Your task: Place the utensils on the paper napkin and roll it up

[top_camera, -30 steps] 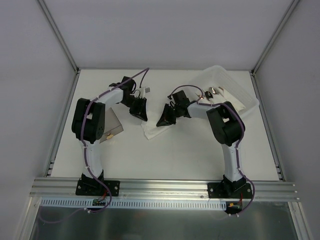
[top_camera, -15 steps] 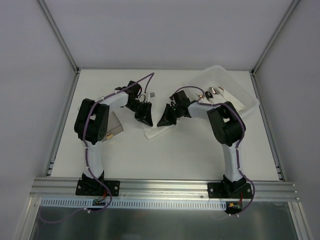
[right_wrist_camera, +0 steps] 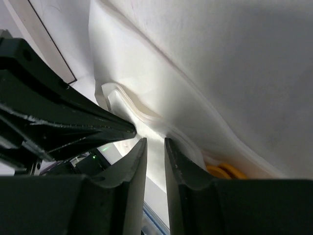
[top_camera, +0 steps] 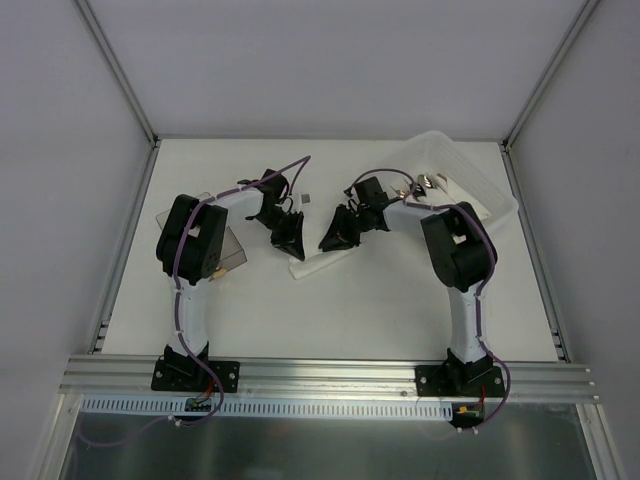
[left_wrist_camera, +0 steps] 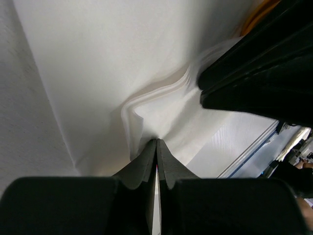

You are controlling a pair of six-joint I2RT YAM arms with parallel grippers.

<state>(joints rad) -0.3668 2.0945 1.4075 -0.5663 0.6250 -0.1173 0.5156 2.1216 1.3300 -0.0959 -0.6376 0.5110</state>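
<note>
The paper napkin (top_camera: pixel 322 262) lies folded into a narrow white strip between my two grippers at mid-table. My left gripper (top_camera: pixel 291 236) is shut on a raised fold of the napkin (left_wrist_camera: pixel 146 83), with its tips pinched together. My right gripper (top_camera: pixel 335 232) faces it closely, its jaws almost closed with a fold of the napkin (right_wrist_camera: pixel 161 73) between the tips. The orange utensils (right_wrist_camera: pixel 222 171) peek out from under the napkin layers beside my right finger. A sliver of orange (left_wrist_camera: pixel 259 14) also shows in the left wrist view. Most of each utensil is hidden inside the napkin.
A translucent white plastic tray (top_camera: pixel 480 185) stands at the back right, holding small shiny dark-and-metal bits (top_camera: pixel 428 183). A smoky clear box (top_camera: pixel 228 248) sits beside the left arm. A small grey piece (top_camera: pixel 305 198) lies behind the left gripper.
Both grippers moved slightly to the right, the left one also towards the front. The napkin stayed a narrow folded strip lying diagonally in front of them.
</note>
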